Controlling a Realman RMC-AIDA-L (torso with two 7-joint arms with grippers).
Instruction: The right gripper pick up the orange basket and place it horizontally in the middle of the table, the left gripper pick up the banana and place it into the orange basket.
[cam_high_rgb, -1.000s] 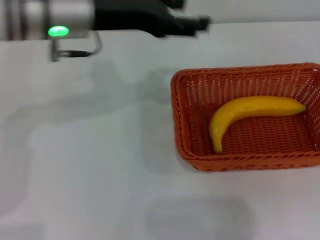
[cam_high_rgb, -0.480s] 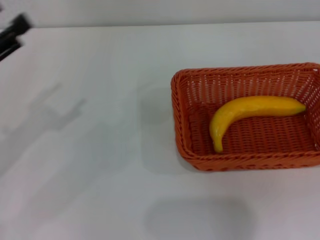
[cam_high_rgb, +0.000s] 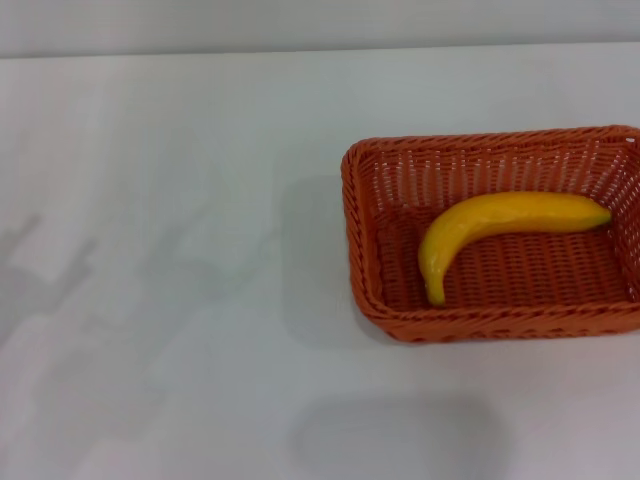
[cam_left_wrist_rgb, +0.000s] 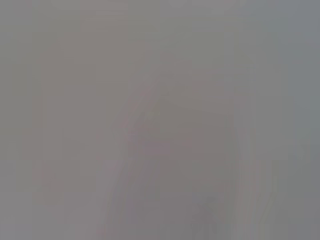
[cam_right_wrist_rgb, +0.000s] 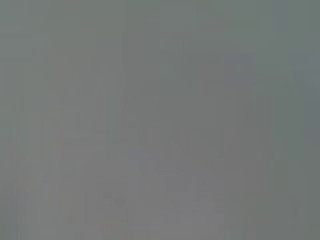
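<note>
The orange basket sits on the white table at the right of the head view, its long side running left to right and its right end cut off by the frame edge. The banana lies inside it, curved, with one tip toward the basket's front left. Neither gripper shows in the head view. Both wrist views are a blank grey with nothing recognisable in them.
Faint shadows fall on the tabletop at the far left and in front of the basket. The table's far edge runs along the top of the head view.
The left arm has pulled away from the top of the head view to the left and out of the frame. Basket and banana have stayed put.
</note>
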